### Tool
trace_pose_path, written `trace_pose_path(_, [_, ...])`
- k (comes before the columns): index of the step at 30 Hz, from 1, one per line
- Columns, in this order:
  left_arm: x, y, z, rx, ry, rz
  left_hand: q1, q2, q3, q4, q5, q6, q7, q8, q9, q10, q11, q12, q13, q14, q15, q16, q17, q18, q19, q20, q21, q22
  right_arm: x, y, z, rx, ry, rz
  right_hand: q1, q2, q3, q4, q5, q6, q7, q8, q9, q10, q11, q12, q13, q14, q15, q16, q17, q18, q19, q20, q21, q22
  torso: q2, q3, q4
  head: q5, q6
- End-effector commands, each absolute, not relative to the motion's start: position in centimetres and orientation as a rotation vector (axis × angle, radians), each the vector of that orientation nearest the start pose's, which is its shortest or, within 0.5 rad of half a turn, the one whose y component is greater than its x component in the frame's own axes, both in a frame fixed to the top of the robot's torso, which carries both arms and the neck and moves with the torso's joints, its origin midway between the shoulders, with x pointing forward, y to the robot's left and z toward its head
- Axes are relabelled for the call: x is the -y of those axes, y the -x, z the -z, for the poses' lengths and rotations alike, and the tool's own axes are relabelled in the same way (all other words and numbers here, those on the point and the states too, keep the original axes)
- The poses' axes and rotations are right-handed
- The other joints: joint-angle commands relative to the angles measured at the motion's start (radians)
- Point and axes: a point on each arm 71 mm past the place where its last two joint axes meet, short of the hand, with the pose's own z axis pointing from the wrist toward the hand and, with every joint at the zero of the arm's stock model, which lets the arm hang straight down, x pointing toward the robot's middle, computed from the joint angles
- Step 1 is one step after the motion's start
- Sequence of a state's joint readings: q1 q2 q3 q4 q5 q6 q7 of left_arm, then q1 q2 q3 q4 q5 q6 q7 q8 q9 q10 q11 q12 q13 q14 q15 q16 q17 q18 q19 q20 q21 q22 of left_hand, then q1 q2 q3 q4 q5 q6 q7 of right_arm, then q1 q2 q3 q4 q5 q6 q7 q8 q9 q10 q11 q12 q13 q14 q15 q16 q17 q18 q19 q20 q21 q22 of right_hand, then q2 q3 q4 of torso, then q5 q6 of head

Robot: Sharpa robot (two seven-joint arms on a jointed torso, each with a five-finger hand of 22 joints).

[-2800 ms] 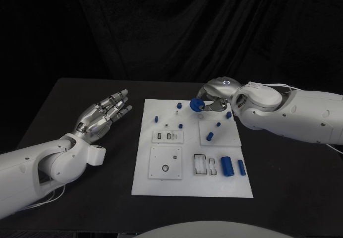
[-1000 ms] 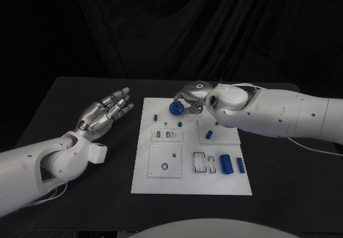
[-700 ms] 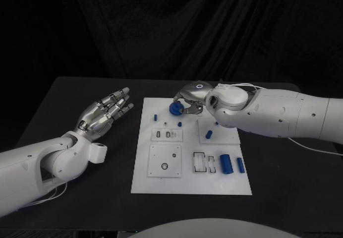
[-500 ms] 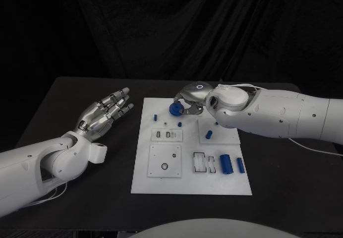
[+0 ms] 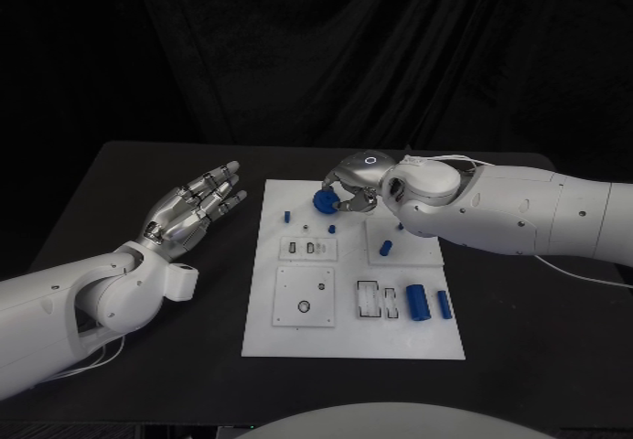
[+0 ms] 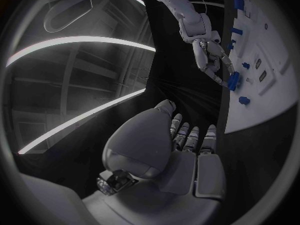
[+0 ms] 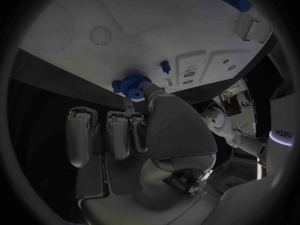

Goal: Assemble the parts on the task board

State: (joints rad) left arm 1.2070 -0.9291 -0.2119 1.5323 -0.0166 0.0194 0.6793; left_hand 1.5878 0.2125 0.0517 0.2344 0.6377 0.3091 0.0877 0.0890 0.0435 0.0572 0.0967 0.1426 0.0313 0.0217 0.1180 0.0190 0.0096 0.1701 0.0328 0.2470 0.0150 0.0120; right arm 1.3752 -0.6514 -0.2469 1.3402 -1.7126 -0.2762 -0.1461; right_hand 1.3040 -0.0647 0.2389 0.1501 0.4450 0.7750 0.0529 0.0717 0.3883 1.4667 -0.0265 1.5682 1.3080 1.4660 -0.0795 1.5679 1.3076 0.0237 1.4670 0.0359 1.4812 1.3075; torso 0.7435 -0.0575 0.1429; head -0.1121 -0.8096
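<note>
While the right hand (image 5: pixel 349 187) pinches the blue gear (image 5: pixel 322 198) in its fingers (image 7: pixel 132 105) over the far edge of the task board (image 5: pixel 354 343), little separates this moment from half a second ago; nearly three seconds ago the same gear was held further toward the board's far right corner. Left hand (image 5: pixel 194 206) stays beside the board's left edge above the table (image 5: pixel 528 320), fingers spread and holding nothing.
</note>
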Motion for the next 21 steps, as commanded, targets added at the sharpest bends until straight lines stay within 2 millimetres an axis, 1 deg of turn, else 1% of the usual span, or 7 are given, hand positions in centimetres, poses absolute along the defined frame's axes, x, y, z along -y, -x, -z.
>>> trace_pose_path(1, [-23.66,-45.34,20.93,-1.370,0.938,1.904,0.001,-0.009,0.004,0.000,-0.003,-0.004,-0.001,-0.005,0.000,-0.004,0.005,0.005,0.000,0.002,0.006,0.003,0.002,0.011,0.002,0.008,0.004,0.001,15.79,-52.01,18.05,-1.599,0.564,-0.384,0.001,-0.009,0.004,0.000,-0.012,-0.009,0.002,-0.008,-0.005,0.104,0.004,0.003,0.263,0.105,0.007,0.003,0.263,0.004,0.036,0.005,-0.007,0.227,0.000,-0.0002,-0.0001,0.000,-0.001])
trace_pose_path(5, [-23.66,-45.36,20.95,-1.370,0.938,1.903,0.001,-0.009,0.004,0.000,-0.003,-0.004,-0.001,-0.005,0.000,-0.004,0.005,0.005,0.000,0.002,0.006,0.003,0.002,0.011,0.002,0.008,0.004,0.001,15.91,-51.99,18.10,-1.599,0.562,-0.383,0.000,-0.010,0.003,-0.001,-0.027,-0.034,0.002,-0.011,-0.019,0.104,0.005,0.003,0.263,0.105,0.009,0.003,0.263,0.004,0.034,0.007,-0.010,0.226,0.000,-0.0002,0.0004,0.000,-0.001])
trace_pose_path(8, [-23.71,-45.41,20.97,-1.371,0.938,1.901,0.001,-0.009,0.004,0.000,-0.003,-0.004,-0.001,-0.005,0.000,-0.004,0.005,0.005,0.000,0.002,0.006,0.003,0.002,0.011,0.002,0.008,0.004,0.001,16.01,-51.97,18.13,-1.601,0.561,-0.382,-0.004,-0.009,0.000,-0.002,-0.059,-0.057,-0.003,-0.010,-0.035,0.104,0.003,0.003,0.263,0.105,0.008,0.003,0.263,0.005,0.033,0.007,-0.014,0.225,0.000,-0.0002,0.0006,0.000,-0.001])
trace_pose_path(9, [-23.72,-45.42,20.98,-1.371,0.938,1.901,0.001,-0.009,0.004,0.000,-0.003,-0.004,-0.001,-0.005,0.000,-0.004,0.005,0.005,0.000,0.002,0.006,0.003,0.002,0.011,0.002,0.008,0.004,0.001,16.03,-51.97,18.13,-1.601,0.561,-0.383,-0.004,-0.009,0.000,-0.002,-0.060,-0.058,-0.003,-0.010,-0.035,0.104,0.002,0.003,0.263,0.105,0.008,0.003,0.263,0.005,0.033,0.007,-0.014,0.225,0.000,-0.0002,0.0006,0.000,-0.001])
trace_pose_path(12, [-23.78,-45.45,21.00,-1.371,0.939,1.898,0.001,-0.009,0.004,0.000,-0.003,-0.004,-0.001,-0.005,0.000,-0.004,0.005,0.005,0.000,0.002,0.006,0.003,0.002,0.011,0.002,0.008,0.004,0.001,16.05,-51.92,18.15,-1.602,0.562,-0.384,-0.005,-0.005,-0.005,-0.003,-0.093,-0.077,-0.021,-0.009,-0.053,0.104,-0.008,0.003,0.263,0.105,0.001,0.003,0.263,0.006,0.030,0.002,-0.019,0.224,0.000,-0.0002,0.0003,0.000,-0.001])
trace_pose_path(16, [-23.81,-45.48,21.01,-1.371,0.939,1.897,0.001,-0.009,0.004,0.000,-0.003,-0.004,-0.001,-0.005,0.000,-0.004,0.005,0.005,0.000,0.002,0.006,0.003,0.002,0.011,0.002,0.008,0.004,0.001,16.00,-51.84,18.18,-1.601,0.564,-0.388,-0.007,-0.004,-0.008,-0.003,-0.106,-0.089,-0.027,-0.010,-0.062,0.104,-0.013,0.003,0.263,0.105,-0.003,0.003,0.263,0.007,0.029,-0.001,-0.020,0.223,0.000,-0.0003,0.0005,0.000,-0.001])
trace_pose_path(21, [-23.79,-45.51,21.03,-1.372,0.939,1.897,0.001,-0.009,0.004,0.000,-0.003,-0.004,-0.001,-0.005,0.000,-0.004,0.005,0.005,0.000,0.002,0.006,0.003,0.002,0.011,0.002,0.008,0.004,0.001,15.90,-51.80,18.19,-1.599,0.565,-0.392,-0.007,-0.003,-0.009,-0.002,-0.108,-0.093,-0.026,-0.010,-0.065,0.104,-0.013,0.003,0.263,0.105,-0.004,0.003,0.263,0.008,0.027,-0.002,-0.024,0.222,0.000,-0.0003,0.0007,0.000,-0.002])
